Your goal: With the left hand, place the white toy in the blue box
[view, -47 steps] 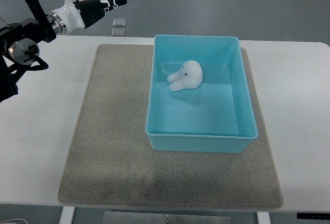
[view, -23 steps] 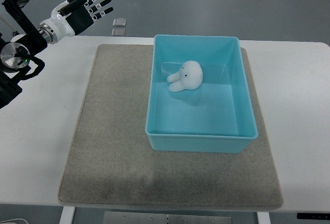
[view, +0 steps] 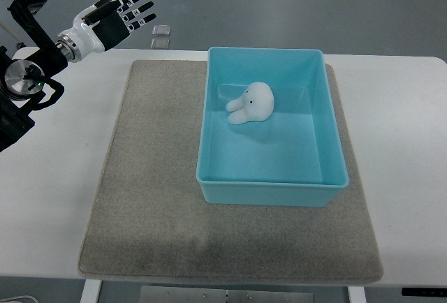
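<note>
One rounded white toy (view: 252, 102) lies in the smooth blue box (view: 272, 193); left hand (view: 112, 19) spread, empty.

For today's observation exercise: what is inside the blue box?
Only the white toy, lying in the blue box toward its far left. The near wall hides a thin strip of floor.

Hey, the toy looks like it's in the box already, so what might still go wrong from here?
Little remains, but two risks show. The white toy lies in the far left part of the blue box, close to the wall, so a knock on the box could shift it. The left hand hangs open past the table's far left corner; if the arm swings back low, it might catch the grey mat or the box rim and drag both.
</note>
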Action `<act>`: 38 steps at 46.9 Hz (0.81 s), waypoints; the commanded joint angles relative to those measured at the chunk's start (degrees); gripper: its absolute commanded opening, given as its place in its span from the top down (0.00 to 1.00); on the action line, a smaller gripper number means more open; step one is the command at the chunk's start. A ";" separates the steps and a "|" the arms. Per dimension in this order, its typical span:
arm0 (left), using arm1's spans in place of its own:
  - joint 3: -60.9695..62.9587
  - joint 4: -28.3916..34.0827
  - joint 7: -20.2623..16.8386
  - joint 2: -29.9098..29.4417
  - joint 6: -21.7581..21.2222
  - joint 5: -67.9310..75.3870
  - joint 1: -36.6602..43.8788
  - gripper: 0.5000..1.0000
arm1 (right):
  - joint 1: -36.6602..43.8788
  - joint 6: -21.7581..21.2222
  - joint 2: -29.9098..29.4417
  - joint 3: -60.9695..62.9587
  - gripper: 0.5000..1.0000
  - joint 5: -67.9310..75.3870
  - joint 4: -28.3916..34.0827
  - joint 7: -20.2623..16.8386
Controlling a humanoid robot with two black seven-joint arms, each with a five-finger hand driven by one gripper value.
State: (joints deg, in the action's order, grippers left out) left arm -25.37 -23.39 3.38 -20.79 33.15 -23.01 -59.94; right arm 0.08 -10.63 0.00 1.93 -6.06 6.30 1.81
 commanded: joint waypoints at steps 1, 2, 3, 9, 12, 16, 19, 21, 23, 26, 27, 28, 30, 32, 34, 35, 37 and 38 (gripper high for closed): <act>-0.11 0.10 -0.04 -0.21 0.16 -0.01 0.27 0.00 | 0.00 0.00 0.00 0.00 0.13 0.00 0.03 0.04; -0.11 0.01 -0.13 -0.21 0.16 -0.01 0.61 0.00 | 0.00 0.00 0.00 0.00 0.13 0.00 0.03 0.04; -0.20 0.01 -0.39 -0.21 0.16 -0.01 0.97 0.00 | 0.00 0.00 0.00 0.00 0.13 0.00 0.03 -0.05; -0.99 0.01 -0.92 -0.21 0.16 0.34 1.59 0.00 | 0.00 0.00 0.00 0.00 0.13 0.00 0.03 -0.05; -0.90 0.01 -0.92 -0.21 0.16 0.43 1.59 0.00 | 0.00 0.00 0.00 0.00 0.13 0.00 0.03 -0.05; -0.90 0.01 -0.92 -0.21 0.16 0.43 1.59 0.00 | 0.00 0.00 0.00 0.00 0.13 0.00 0.03 0.03; -0.82 0.01 -0.92 -0.21 0.16 0.43 1.59 0.00 | 0.00 0.00 0.00 0.00 0.13 0.00 0.03 -0.05; -0.73 0.01 -0.92 -0.21 0.24 0.60 1.59 0.00 | 0.00 0.00 0.00 0.00 0.13 0.00 0.03 0.03; -0.73 0.01 -0.92 -0.04 0.24 0.60 1.59 0.00 | 0.00 0.00 0.00 0.00 0.13 0.00 0.03 -0.05; -0.73 0.01 -0.92 0.05 0.24 0.60 1.59 0.00 | 0.00 0.00 0.00 0.00 0.13 0.00 0.03 0.04; -0.73 0.01 -0.92 0.14 0.24 0.60 1.59 0.00 | 0.00 0.00 0.00 0.00 0.13 0.00 0.03 0.04; -0.73 0.01 -0.92 0.23 0.24 0.60 1.59 0.00 | 0.00 0.00 0.00 0.00 0.13 0.00 0.03 0.04; -0.64 0.01 -0.92 0.23 0.24 0.60 1.59 0.00 | 0.00 0.00 0.00 0.00 0.13 0.00 0.03 0.03; -0.64 0.01 -0.92 0.32 0.24 0.60 1.59 0.00 | 0.00 0.00 0.00 0.00 0.13 0.00 0.03 -0.05; -0.64 0.01 -0.92 0.32 0.24 0.60 1.59 0.00 | 0.00 0.00 0.00 0.00 0.13 0.00 0.03 0.04; -0.64 0.01 -0.92 0.32 0.24 0.60 1.59 0.00 | 0.00 0.00 0.00 0.00 0.13 0.00 0.03 -0.05; -0.64 0.01 -0.92 0.32 0.24 0.60 1.59 0.00 | 0.00 0.00 0.00 0.00 0.13 0.00 0.03 0.03; -0.64 0.01 -0.92 0.32 0.24 0.60 1.59 0.00 | 0.00 0.00 0.00 0.00 0.13 0.00 0.03 0.04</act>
State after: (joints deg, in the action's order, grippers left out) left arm -26.02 -23.38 2.46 -20.48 33.40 -22.41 -58.36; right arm 0.08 -10.63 0.00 1.93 -6.06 6.32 1.80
